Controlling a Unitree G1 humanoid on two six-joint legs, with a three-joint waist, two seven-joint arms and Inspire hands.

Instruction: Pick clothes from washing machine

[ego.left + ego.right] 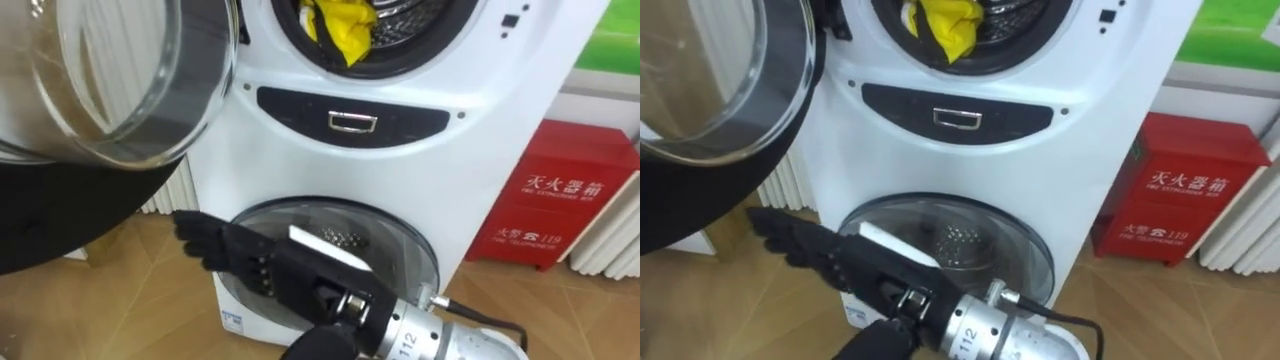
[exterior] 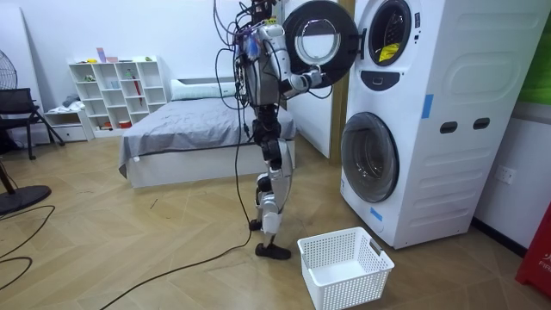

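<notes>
A yellow cloth (image 1: 345, 25) lies bunched in the upper washing machine's drum, hanging a little over the lower rim of the opening (image 1: 395, 62). The cloth (image 2: 387, 53) also shows through the opening in the room view. The upper machine's round door (image 1: 120, 80) is swung open to the left. My right hand (image 1: 230, 250) is open, its black fingers stretched straight towards the left. It hovers empty in front of the lower machine's shut door (image 1: 395, 240), well below the cloth. In the room view I stand upright facing the stacked machines, right hand (image 2: 310, 79) raised near the open door.
A white laundry basket (image 2: 344, 267) stands on the wooden floor by my feet, in front of the lower machine. A red fire-extinguisher box (image 1: 565, 195) stands to the right of the machines. A bed (image 2: 189, 129) and white shelves (image 2: 120, 90) are behind me.
</notes>
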